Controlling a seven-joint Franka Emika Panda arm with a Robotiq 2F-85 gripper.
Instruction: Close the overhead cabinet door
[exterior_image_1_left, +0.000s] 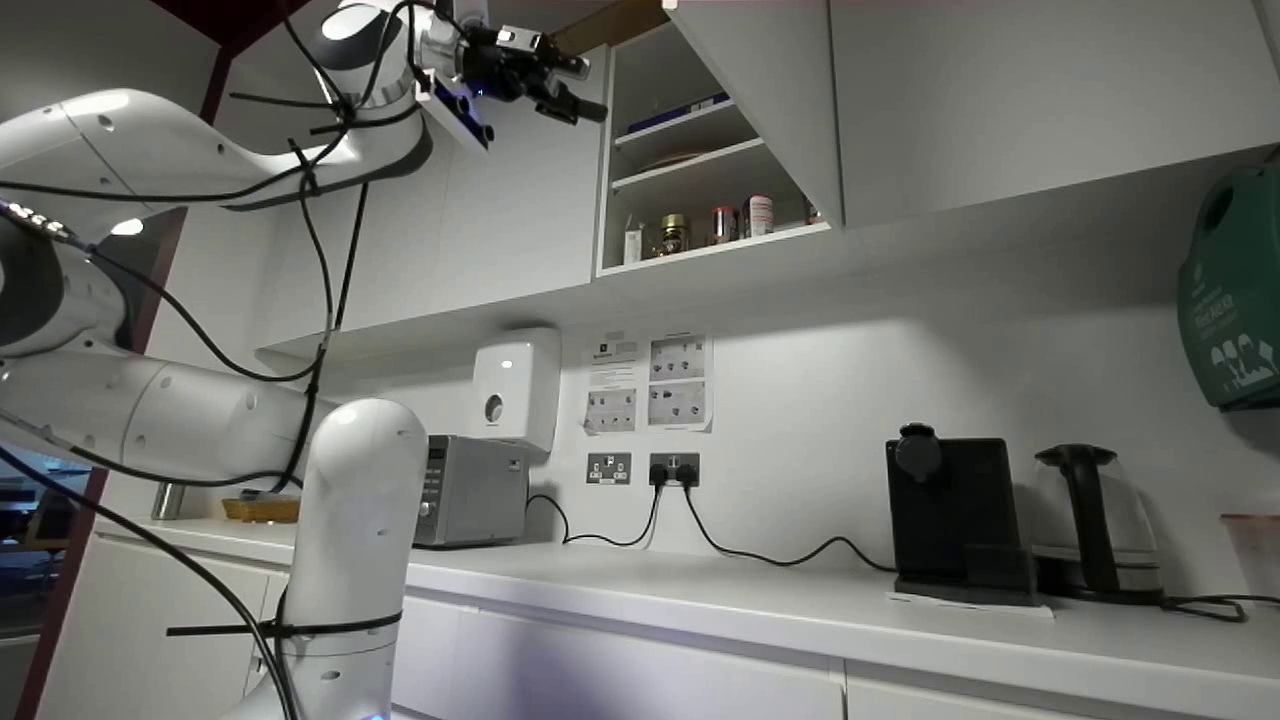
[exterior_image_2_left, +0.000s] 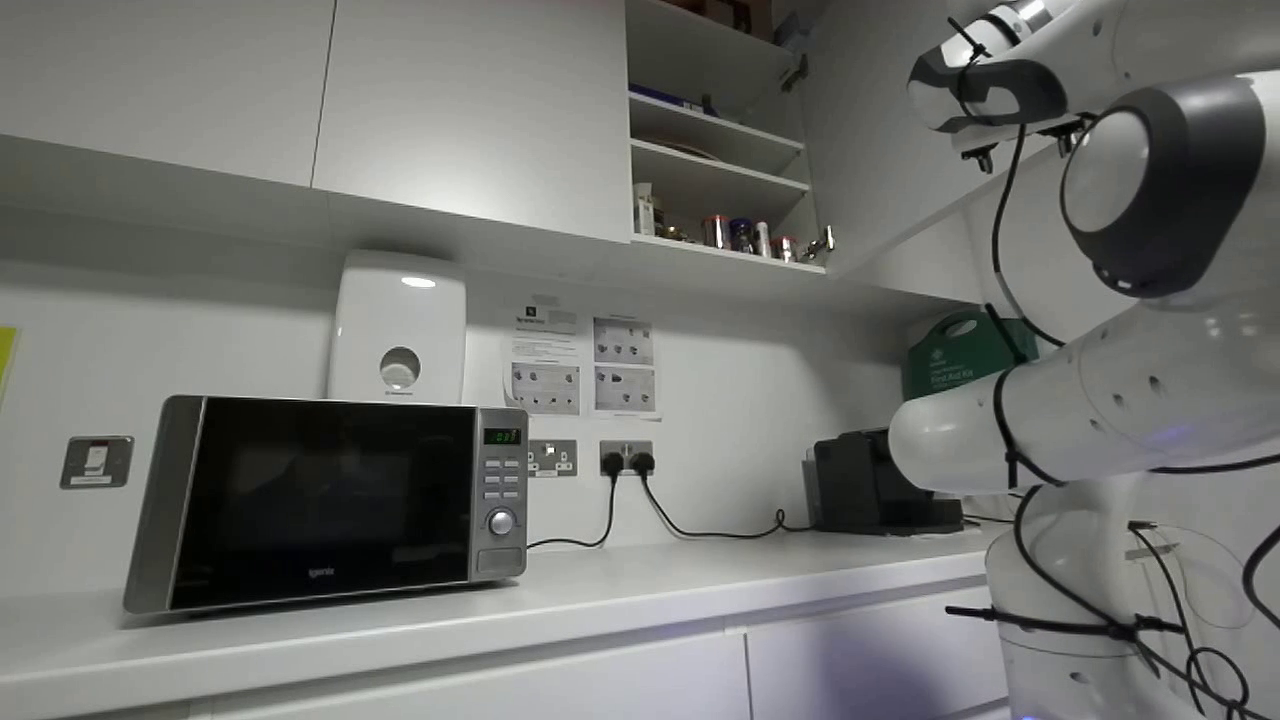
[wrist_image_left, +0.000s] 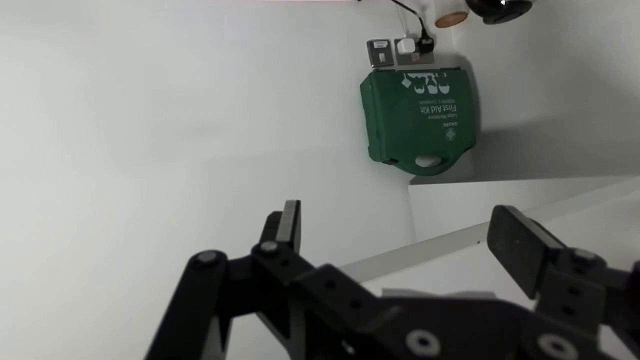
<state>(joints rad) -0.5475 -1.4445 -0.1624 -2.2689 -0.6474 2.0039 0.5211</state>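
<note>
The overhead cabinet door, a plain flat white panel, stands swung open in both exterior views (exterior_image_1_left: 775, 85) (exterior_image_2_left: 880, 130). It leaves the cabinet's shelves (exterior_image_1_left: 690, 165) of small jars exposed. My gripper (exterior_image_1_left: 590, 88) is raised to the left of the opening in that exterior view, apart from the door. Its black fingers are spread with nothing between them in the wrist view (wrist_image_left: 395, 222). Behind them there runs a white panel with a pale grey edge (wrist_image_left: 415, 254), which looks like the door. Only the gripper's fingertips are visible in the exterior view with the microwave.
A wider white cabinet panel (exterior_image_1_left: 1040, 90) adjoins the open door. A green first aid kit (wrist_image_left: 420, 120) hangs on the wall. Below, the counter holds a microwave (exterior_image_2_left: 330, 500), a black coffee machine (exterior_image_1_left: 955, 520) and a kettle (exterior_image_1_left: 1095, 520). Loose cables hang along the arm.
</note>
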